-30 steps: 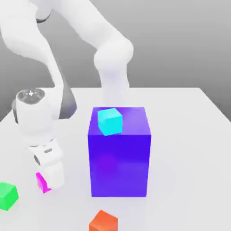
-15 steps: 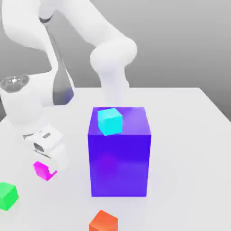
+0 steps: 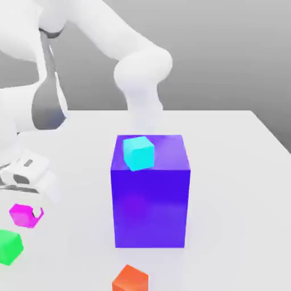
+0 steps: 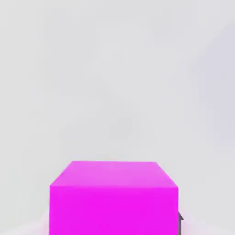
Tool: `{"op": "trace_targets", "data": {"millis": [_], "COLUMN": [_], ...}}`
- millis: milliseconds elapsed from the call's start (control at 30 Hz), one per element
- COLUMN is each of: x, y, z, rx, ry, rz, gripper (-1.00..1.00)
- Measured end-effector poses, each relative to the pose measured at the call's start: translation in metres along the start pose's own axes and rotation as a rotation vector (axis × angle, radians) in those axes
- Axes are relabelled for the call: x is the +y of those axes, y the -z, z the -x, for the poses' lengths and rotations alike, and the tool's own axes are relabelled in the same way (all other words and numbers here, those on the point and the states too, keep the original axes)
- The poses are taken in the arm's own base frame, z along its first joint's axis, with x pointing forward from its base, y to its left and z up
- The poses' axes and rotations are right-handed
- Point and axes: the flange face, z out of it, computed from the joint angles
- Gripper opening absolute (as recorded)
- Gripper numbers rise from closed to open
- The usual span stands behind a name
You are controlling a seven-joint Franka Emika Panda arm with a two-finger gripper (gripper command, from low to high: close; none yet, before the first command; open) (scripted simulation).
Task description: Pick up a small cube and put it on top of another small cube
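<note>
I see the arm bent low at the table's [image 3: 227, 170] nine-o'clock edge, its gripper [image 3: 27, 211] apparently clamped on the small magenta cube [image 3: 23, 216], just above the green cube [image 3: 9, 246]. Bare tabletop lies toward three o'clock.

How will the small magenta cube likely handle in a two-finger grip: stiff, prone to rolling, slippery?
The magenta cube looks rigid, with crisp edges, so probably no squashing. Flat faces suggest it won't roll. Its smooth plain surface may slip slightly in the gripper.
</note>
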Motion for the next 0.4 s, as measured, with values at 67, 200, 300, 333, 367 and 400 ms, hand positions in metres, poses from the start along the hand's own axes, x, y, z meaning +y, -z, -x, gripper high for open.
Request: {"op": "trace_targets", "data": {"millis": [67,200,300,333,367,400], "x": [0.001,0.002,0.003,0.003,0.003,0.003], "y": [0.015,0.013,-0.020,-0.027,-0.027,-0.027], "z": [0.012,0.028,0.031,0.031,0.031,0.031], "rx": [-0.041,-0.095,-0.098,-0.097,-0.098,-0.098], "ry": [0.033,0.068,0.072,0.073,0.073,0.073], "rz": [0.008,0.018,0.018,0.017,0.017,0.017], "gripper": [-1.00,-1.00,-1.00,1.00,1.00,1.00]}}
